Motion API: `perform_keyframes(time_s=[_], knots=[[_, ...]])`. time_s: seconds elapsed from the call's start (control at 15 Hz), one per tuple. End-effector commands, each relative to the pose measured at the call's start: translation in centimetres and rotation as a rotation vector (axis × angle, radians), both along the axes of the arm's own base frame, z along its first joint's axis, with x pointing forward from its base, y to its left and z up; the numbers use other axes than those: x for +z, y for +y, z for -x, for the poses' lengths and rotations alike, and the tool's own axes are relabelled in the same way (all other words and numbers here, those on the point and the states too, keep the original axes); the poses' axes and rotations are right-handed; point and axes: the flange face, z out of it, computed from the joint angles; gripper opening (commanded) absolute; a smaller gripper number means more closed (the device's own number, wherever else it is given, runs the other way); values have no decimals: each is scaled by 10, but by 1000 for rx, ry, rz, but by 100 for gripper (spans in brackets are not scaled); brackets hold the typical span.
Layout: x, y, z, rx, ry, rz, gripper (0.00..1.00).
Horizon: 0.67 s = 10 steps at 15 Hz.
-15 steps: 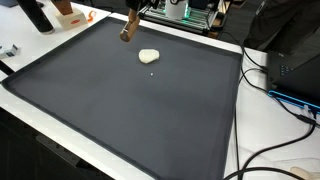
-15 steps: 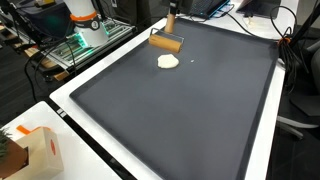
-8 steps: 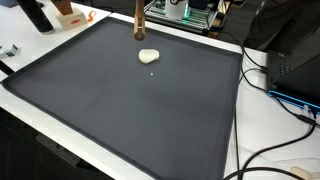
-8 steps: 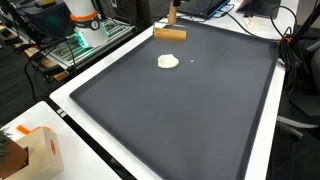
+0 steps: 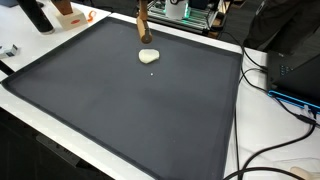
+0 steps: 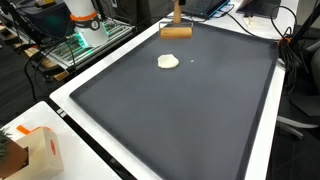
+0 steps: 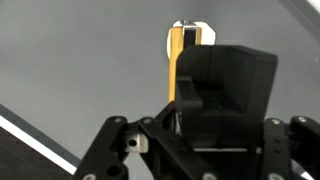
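The tool [image 7: 190, 72] is clenched around a wooden roller [image 6: 176, 30], holding it over the far edge of the dark mat [image 6: 180, 115] on the table [image 6: 62, 103], near a pale dough lump [image 6: 168, 62] lying just nearer on the mat.

Wooden roller [image 6: 176, 31] closer to dough [image 6: 168, 62]

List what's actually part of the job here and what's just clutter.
In the job:
wooden roller, held up above the mat's far edge
white dough lump
dark mat

Lying about:
cables beside the mat
small carton at the table corner
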Motion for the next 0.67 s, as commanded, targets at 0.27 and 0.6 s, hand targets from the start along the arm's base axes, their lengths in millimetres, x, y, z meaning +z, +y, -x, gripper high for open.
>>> perform_keyframes(time_s=[0.27,0.6], knots=[[-17,11,10,293,-45,-276,19],[-32,15,17,434,3,-494,19]])
